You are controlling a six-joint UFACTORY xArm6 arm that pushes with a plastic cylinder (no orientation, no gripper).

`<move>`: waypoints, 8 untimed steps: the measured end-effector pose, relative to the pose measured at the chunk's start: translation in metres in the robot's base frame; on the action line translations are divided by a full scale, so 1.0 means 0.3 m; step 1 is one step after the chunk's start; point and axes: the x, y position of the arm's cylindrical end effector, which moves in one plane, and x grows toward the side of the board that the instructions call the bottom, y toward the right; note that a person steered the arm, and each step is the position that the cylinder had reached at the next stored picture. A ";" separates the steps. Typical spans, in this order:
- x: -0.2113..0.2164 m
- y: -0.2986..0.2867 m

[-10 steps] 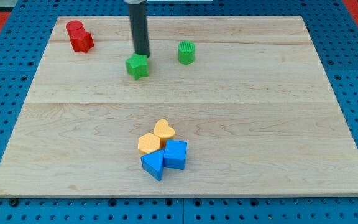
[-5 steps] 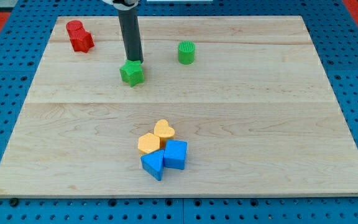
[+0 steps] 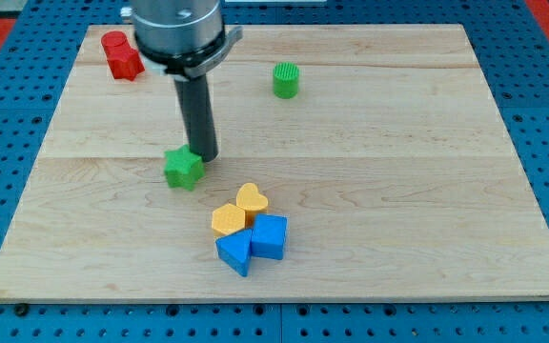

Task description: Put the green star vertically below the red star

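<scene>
The green star point(image 3: 183, 169) lies on the wooden board point(image 3: 398, 171), left of centre. My tip point(image 3: 205, 156) touches its upper right side. The red star point(image 3: 125, 63) sits near the board's top left corner, with a red cylinder point(image 3: 113, 42) touching it from above. The green star is below the red star and a little to its right.
A green cylinder point(image 3: 286, 80) stands near the top centre. A cluster sits at the lower centre: a yellow heart point(image 3: 252, 200), a yellow hexagon point(image 3: 228, 219), a blue cube point(image 3: 269, 236) and a blue triangle point(image 3: 235, 252).
My tip has moved toward the view's bottom and slightly left, pushing the green star down and left from the upper board to left of centre.
</scene>
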 end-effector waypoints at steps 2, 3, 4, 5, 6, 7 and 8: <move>0.082 -0.229; 0.082 -0.161; 0.111 -0.063; 0.123 -0.223; 0.123 -0.407; 0.118 -0.446; 0.042 -0.316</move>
